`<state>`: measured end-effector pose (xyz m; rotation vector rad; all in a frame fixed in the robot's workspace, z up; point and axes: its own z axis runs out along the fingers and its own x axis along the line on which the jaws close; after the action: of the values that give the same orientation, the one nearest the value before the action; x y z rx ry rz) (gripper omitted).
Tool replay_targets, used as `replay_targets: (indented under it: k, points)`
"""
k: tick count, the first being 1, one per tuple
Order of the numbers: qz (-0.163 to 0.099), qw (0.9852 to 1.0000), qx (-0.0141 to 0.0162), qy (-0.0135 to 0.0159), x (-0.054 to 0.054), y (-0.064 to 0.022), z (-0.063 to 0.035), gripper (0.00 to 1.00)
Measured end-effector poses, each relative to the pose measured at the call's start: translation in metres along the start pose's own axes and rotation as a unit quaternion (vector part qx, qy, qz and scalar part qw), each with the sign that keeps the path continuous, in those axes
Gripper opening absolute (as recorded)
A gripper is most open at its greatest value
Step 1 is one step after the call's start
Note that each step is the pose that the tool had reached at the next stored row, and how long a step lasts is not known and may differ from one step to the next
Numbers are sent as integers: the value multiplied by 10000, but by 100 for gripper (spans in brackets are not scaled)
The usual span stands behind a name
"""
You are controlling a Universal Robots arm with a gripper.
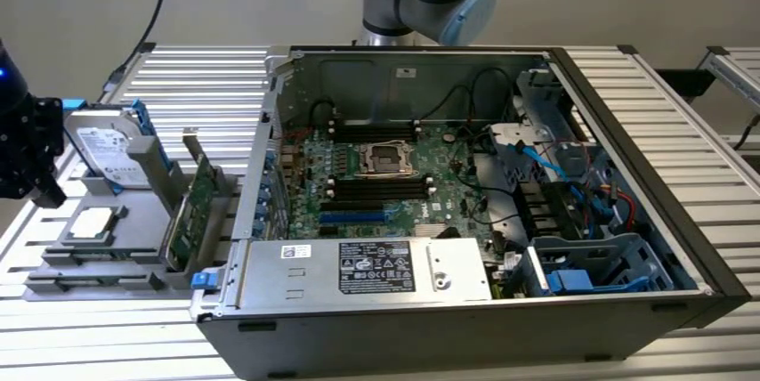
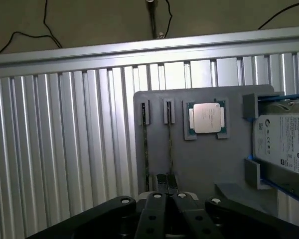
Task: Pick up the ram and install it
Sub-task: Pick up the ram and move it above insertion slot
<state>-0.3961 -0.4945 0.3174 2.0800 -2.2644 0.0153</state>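
Gripper point(image 2: 167, 179) together, empty, with ram point(image 2: 169, 149) beneath, stood on edge in tray point(image 2: 204, 164) slot for easy pinching.

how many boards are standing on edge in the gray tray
2. One board stands in the tray slot nearer the cpu; the other board stands beside it, farther from the cpu. The gripper covers their near ends.

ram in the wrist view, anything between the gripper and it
Nothing visible does. The gripper sits in line with the ram, which stands on edge in the holder. The cpu and hard drive lie off to one side.
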Motion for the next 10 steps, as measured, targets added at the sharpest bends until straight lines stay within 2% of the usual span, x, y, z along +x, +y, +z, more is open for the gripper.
replay_targets:
  k: [2, 3, 4, 10]
  points:
    - [-1, 10000, 0, 0, 0, 0, 0, 23]
    - [-1, 10000, 0, 0, 1, 0, 1, 23]
    - [-1, 10000, 1, -1, 1, -1, 11, 30]
    - [-80, 10000, 5, 3, 8, -5, 118, 30]
